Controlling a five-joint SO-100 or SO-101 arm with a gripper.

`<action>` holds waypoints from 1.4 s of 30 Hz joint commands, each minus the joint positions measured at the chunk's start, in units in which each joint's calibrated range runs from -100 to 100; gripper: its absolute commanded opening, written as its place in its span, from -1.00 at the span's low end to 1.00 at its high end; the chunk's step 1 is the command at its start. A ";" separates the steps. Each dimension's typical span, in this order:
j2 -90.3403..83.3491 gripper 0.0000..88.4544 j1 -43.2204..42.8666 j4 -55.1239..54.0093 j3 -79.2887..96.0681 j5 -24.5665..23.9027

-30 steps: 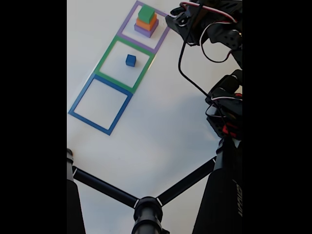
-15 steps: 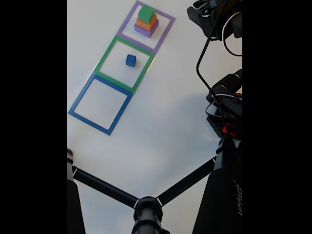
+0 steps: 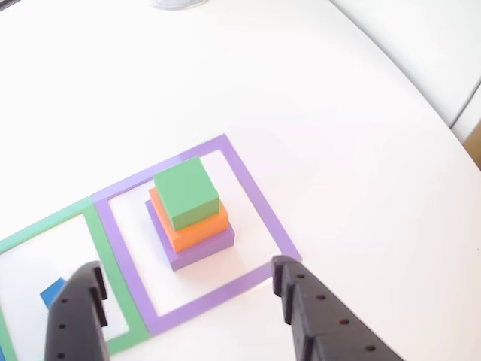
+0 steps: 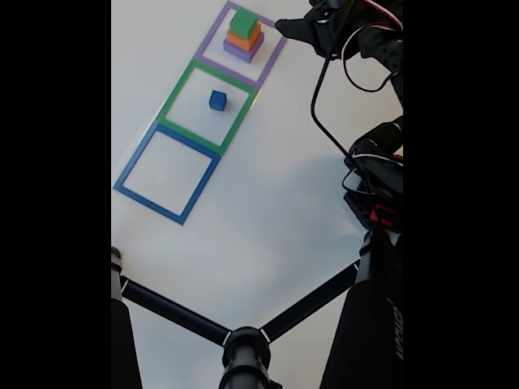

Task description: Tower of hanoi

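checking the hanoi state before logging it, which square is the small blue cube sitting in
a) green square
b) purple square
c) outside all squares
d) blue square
a: in the fixed view the blue cube sits alone inside the green square, while the purple square holds the stack with the green block on top, and the blue square has nothing in it.

**White table, black stand**

A white table (image 4: 268, 203) fills the fixed view. At its lower edge stands a black stand (image 4: 243, 344), two struts spreading upward from a central hub. In the other view, the table's curved edge (image 3: 421, 98) shows at upper right.
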 commanded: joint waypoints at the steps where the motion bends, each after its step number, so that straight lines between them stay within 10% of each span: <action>1: -0.05 -0.28 0.78 -20.20 11.80 0.00; 25: 42.67 -0.21 -2.38 -89.83 29.89 0.00; 42: 65.11 -0.24 -4.11 -110.24 24.16 0.00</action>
